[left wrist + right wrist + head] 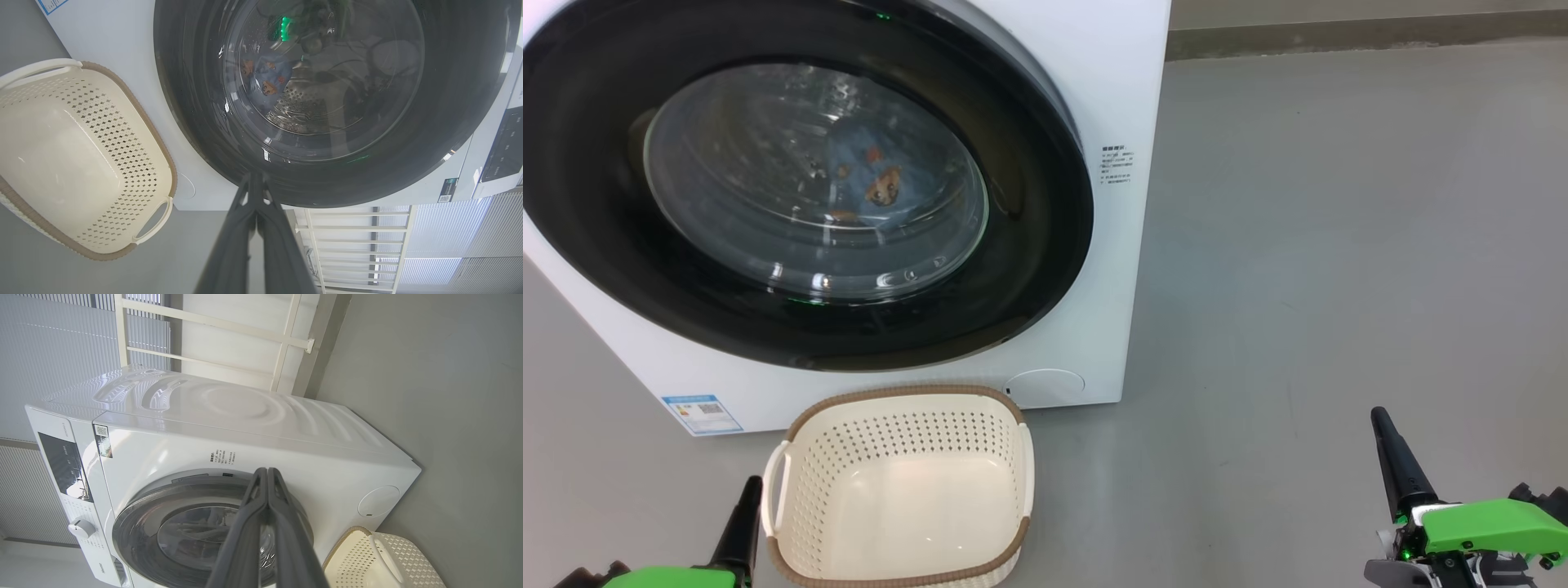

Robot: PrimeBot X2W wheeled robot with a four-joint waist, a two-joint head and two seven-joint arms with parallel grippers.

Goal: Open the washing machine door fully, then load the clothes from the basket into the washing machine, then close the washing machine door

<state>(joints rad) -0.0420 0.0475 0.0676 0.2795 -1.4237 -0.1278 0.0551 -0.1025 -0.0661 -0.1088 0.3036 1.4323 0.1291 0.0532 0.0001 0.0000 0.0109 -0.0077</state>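
Observation:
The white washing machine [1094,98] fills the upper left of the head view, its black-rimmed round door [1029,204] flush against the front. Through the glass, light blue clothes [882,175] with orange-brown bears lie in the drum, also seen as clothes [265,79] in the left wrist view. The cream basket [898,482] stands on the floor before the machine with nothing inside. My left gripper [743,506] sits shut beside the basket's left handle. My right gripper [1388,449] is shut, far right over bare floor. Both hold nothing.
Grey floor [1339,245] stretches to the right of the machine. A blue label [701,412] and a round lower cap [1045,384] mark the machine's front. A white frame and ribbed wall [229,330] stand behind the machine.

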